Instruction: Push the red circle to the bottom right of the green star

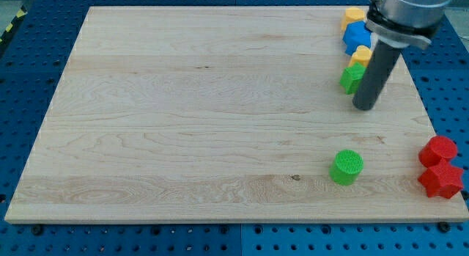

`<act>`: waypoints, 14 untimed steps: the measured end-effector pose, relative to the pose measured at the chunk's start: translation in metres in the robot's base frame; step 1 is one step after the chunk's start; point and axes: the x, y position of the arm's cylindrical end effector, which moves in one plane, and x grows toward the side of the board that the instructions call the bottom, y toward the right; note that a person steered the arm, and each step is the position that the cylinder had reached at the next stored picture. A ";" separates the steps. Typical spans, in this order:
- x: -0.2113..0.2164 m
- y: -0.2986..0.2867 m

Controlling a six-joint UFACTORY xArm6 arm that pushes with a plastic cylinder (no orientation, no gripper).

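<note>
The red circle (438, 150) sits at the view's right edge, on the edge of the wooden board (205, 116), touching a second red block (441, 180) of angular shape below it. A green block (351, 78), probably the green star, lies near the board's top right, partly hidden by my rod. My tip (364, 107) rests on the board just below and right of that green block, well up and left of the red circle.
A green circle (346, 167) stands low on the board, left of the red blocks. Above the green block, a yellow block (360, 56), a blue block (357, 37) and another yellow block (354, 16) form a column.
</note>
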 end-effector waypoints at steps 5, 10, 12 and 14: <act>0.151 0.141; 0.133 0.058; 0.145 0.089; 0.115 0.128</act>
